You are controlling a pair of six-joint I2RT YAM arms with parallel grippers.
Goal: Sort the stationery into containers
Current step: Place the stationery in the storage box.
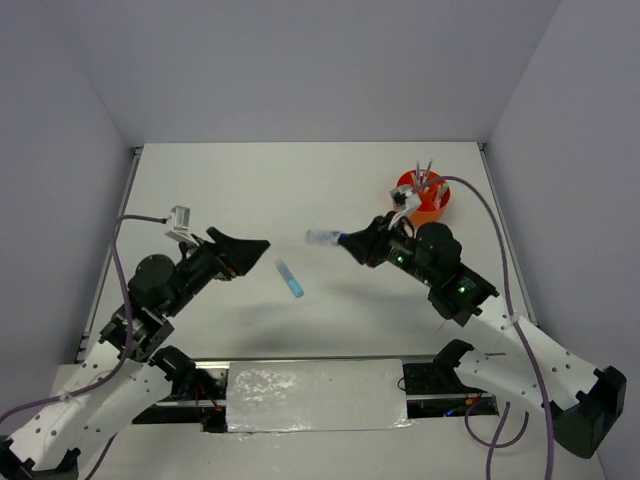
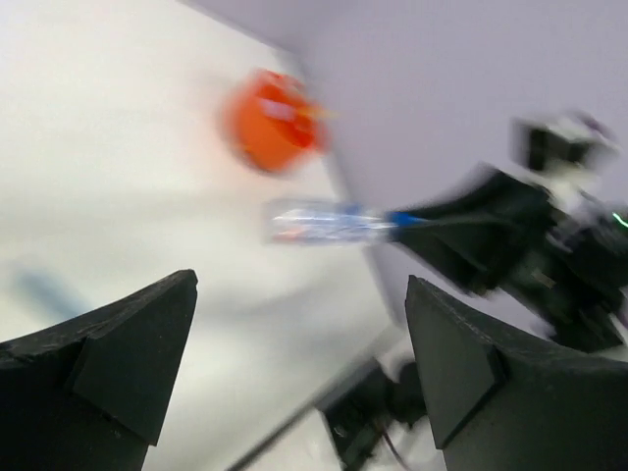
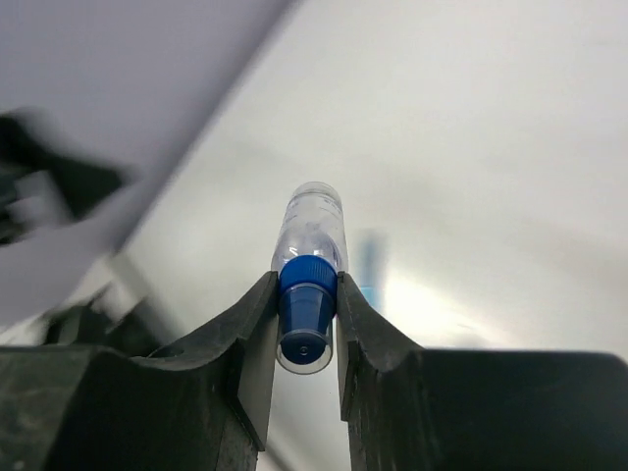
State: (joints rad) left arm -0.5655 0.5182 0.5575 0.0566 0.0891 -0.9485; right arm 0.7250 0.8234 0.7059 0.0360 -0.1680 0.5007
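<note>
**Right gripper** (image 1: 345, 240). Centre right of the top view, pointing toward the left of the frame. Its fingers (image 3: 250, 334) are clamped on the short clear plastic tube with a blue cap (image 1: 322, 238). The grip is at the blue cap end, and the clear end sticks out past the fingertips. The tube is held off the table, roughly level.

**Left gripper** (image 1: 255, 247). Centre left of the top view, pointing right toward the tube. Its jaws stand wide apart with nothing between them. The tips are near the tube's clear end but apart from it.

**Light blue marker-like stick** (image 1: 290, 279). Lies flat on the white table (image 1: 250, 190) at the centre of the frame, below the gap between the two grippers. Neither gripper touches it.

**Round orange plastic organiser** (image 1: 425, 197). Upper right of the top view, near the table's far right corner, just behind the right arm. Thin pens (image 1: 424, 172) stand upright in it, but which compartment they are in cannot be told. The left wrist view is blurred and shows the organiser only as an orange patch at upper centre-left.
</note>
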